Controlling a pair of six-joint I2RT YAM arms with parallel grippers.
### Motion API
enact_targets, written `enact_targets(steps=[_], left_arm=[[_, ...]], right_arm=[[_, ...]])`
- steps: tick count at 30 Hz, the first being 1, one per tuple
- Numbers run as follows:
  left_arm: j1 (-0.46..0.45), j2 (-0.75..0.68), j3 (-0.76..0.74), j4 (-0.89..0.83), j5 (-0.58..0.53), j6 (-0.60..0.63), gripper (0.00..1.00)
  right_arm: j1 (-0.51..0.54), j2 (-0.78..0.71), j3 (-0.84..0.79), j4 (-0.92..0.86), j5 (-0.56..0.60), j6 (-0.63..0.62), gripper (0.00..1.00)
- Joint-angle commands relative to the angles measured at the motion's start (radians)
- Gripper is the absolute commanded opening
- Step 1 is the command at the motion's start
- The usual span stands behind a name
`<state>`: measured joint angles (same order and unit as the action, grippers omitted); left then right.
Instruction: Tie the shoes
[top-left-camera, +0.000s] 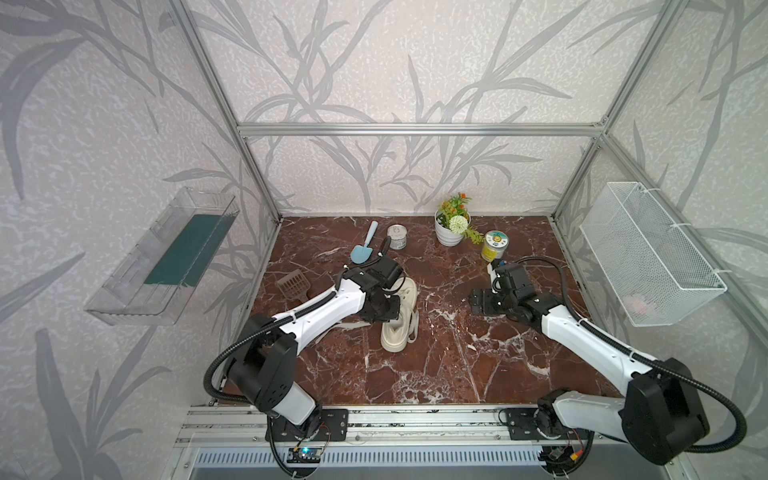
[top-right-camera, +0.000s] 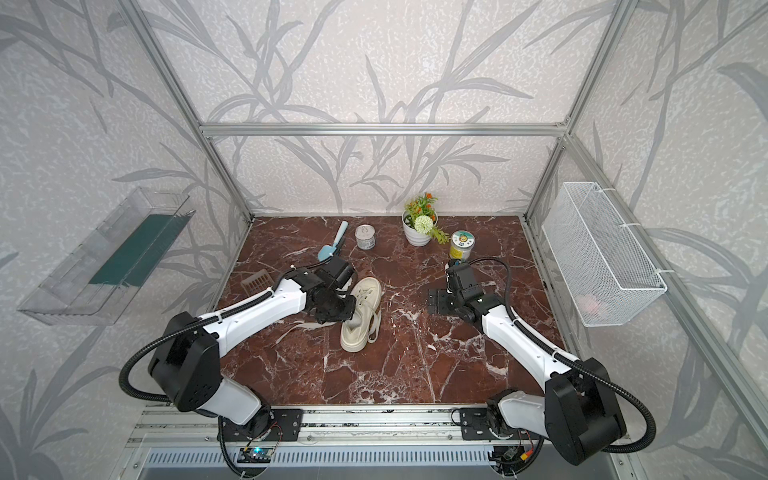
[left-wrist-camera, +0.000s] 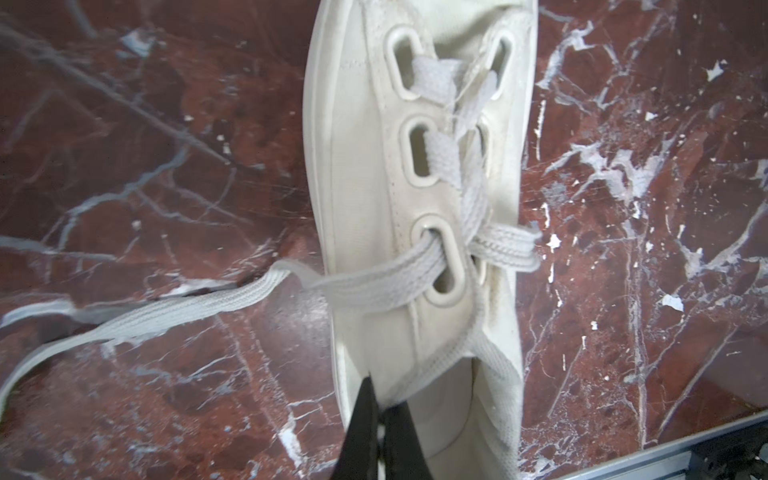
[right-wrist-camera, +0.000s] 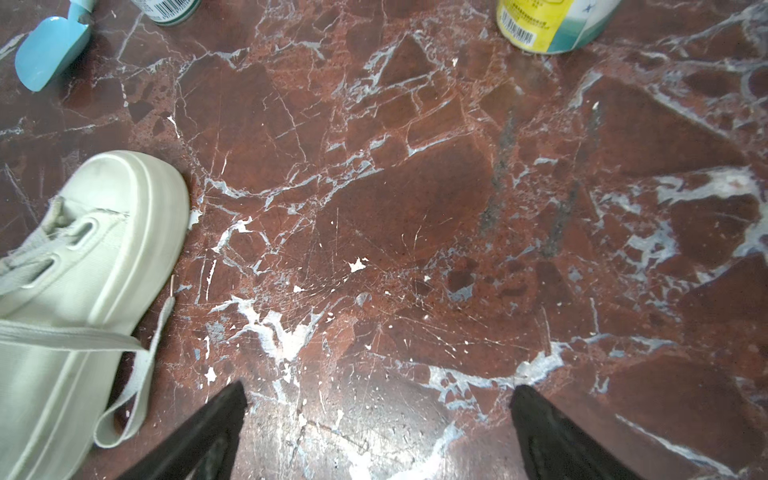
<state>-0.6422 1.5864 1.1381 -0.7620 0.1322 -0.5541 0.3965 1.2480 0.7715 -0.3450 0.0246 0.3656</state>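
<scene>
**Tabletop** (top-left-camera: 457, 365): red-brown marble with white veins.

**Wire basket** (top-left-camera: 648, 257), white, on the right wall. **Clear plastic tray** (top-left-camera: 162, 262) on the left wall.

**Cream sneaker** (top-left-camera: 395, 336): thick platform sole. It lies left of centre, toe toward the back wall, heel toward the arm bases.

**Left gripper** (left-wrist-camera: 380, 395): over the sneaker's middle. Jaws pressed together on the woven rim of the shoe opening, apparently pinching it.

**Right gripper** (right-wrist-camera: 378, 388): jaws spread wide above bare marble, apart from the sneaker and to the right of its toe. It holds nothing.

**White flower pot** (top-left-camera: 449, 235), **yellow-labelled can** (top-left-camera: 494, 246) and **silver tin** (top-left-camera: 397, 237): along the back edge.

**Blue scoop** (top-left-camera: 362, 249) and **brown slotted scoop** (top-left-camera: 293, 284): behind the left arm.

**Flat laces**: untied. One end (left-wrist-camera: 208, 307) trails from the last eyelet across the marble. The other (right-wrist-camera: 141, 374) drapes in a loop beside the sole.
</scene>
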Motion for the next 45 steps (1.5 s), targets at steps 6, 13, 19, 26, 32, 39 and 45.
enact_targets(steps=[6,13,19,26,32,39,45], left_arm=[[-0.011,0.027,0.042,0.031,-0.112,-0.107,0.00],[-0.010,0.050,0.004,0.151,0.020,-0.160,0.00],[-0.051,0.045,-0.003,0.194,0.041,-0.205,0.00],[-0.055,0.034,-0.012,0.183,0.025,-0.207,0.03],[-0.055,-0.011,-0.006,0.164,0.003,-0.206,0.24],[-0.037,-0.083,-0.022,0.140,-0.026,-0.198,0.38],[0.039,-0.134,-0.067,0.118,-0.033,-0.192,0.38]], right_arm=[[-0.004,-0.036,0.006,-0.037,0.021,-0.013,0.99],[-0.016,-0.025,-0.014,-0.024,-0.012,0.047,0.99],[-0.017,0.010,-0.008,-0.028,-0.056,0.075,0.99],[-0.016,0.036,0.006,-0.039,-0.090,0.072,0.99],[-0.015,0.061,0.014,-0.054,-0.129,0.085,0.99],[0.015,0.076,0.020,-0.079,-0.148,0.127,0.93],[0.088,0.092,0.012,-0.073,-0.148,0.198,0.79]])
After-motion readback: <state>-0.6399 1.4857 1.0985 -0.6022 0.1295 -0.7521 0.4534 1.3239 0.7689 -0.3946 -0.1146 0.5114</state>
